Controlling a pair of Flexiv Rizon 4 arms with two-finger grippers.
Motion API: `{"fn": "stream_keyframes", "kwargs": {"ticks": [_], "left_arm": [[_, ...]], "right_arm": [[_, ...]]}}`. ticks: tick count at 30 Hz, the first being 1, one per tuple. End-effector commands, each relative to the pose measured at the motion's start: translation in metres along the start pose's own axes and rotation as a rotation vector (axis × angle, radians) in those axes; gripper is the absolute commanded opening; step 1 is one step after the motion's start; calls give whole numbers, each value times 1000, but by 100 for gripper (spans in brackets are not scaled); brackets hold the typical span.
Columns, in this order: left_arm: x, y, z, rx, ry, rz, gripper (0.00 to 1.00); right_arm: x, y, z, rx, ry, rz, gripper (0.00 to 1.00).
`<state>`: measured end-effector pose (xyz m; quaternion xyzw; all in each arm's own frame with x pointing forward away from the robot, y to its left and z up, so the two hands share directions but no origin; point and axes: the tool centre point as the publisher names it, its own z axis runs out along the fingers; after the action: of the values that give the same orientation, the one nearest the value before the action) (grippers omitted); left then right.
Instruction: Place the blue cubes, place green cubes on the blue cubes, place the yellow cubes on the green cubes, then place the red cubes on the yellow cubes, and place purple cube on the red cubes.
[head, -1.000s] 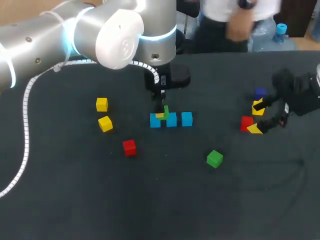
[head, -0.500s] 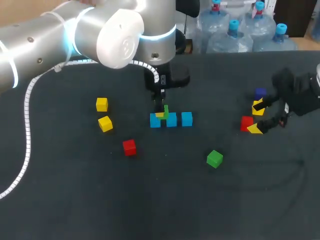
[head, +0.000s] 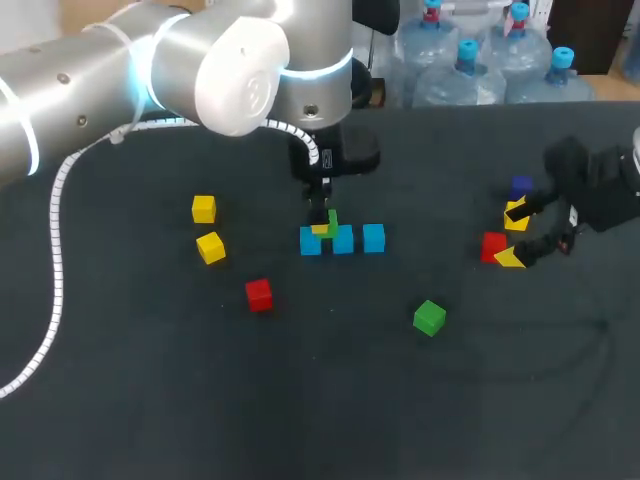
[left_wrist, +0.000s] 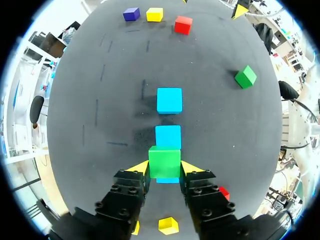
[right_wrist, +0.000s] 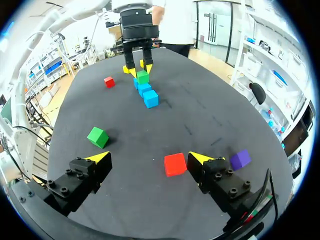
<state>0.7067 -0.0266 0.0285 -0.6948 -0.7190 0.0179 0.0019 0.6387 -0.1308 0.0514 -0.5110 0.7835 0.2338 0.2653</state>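
Observation:
Three blue cubes (head: 343, 240) lie in a row mid-table. My left gripper (head: 326, 226) is shut on a green cube (left_wrist: 164, 161), held over the two blue cubes (left_wrist: 168, 136) nearest it; the third blue cube (left_wrist: 169, 100) lies farther ahead. The same grip shows far off in the right wrist view, on the green cube (right_wrist: 143, 76). A second green cube (head: 430, 317) lies loose toward the front. At the right, my right gripper (head: 515, 237) stands open, with a red cube (right_wrist: 175, 164) on the table between its fingers. A purple cube (right_wrist: 240, 158) sits just outside one finger.
Two yellow cubes (head: 204, 208) (head: 210, 247) and another red cube (head: 259, 294) lie left of the blue row. A further yellow cube (left_wrist: 154, 14) sits between the purple cube (left_wrist: 131, 13) and the red cube (left_wrist: 183, 24) near my right gripper.

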Motion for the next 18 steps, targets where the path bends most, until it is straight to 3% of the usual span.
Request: {"fn": "stream_keyframes", "kwargs": {"ticks": [1,4,7,11,18], "left_arm": [[-1,3,0,9,5,-1,16],[-1,3,0,11,6,-4,33],[-1,3,0,12,7,-6,40],[-1,4,0,14,9,-5,47],[0,4,0,14,7,-6,47]], "right_arm": [[0,0,1,0,0,0,100],[0,0,1,0,0,0,100],[0,0,1,0,0,0,100],[0,0,1,0,0,0,100],[0,0,1,0,0,0,100]]}}
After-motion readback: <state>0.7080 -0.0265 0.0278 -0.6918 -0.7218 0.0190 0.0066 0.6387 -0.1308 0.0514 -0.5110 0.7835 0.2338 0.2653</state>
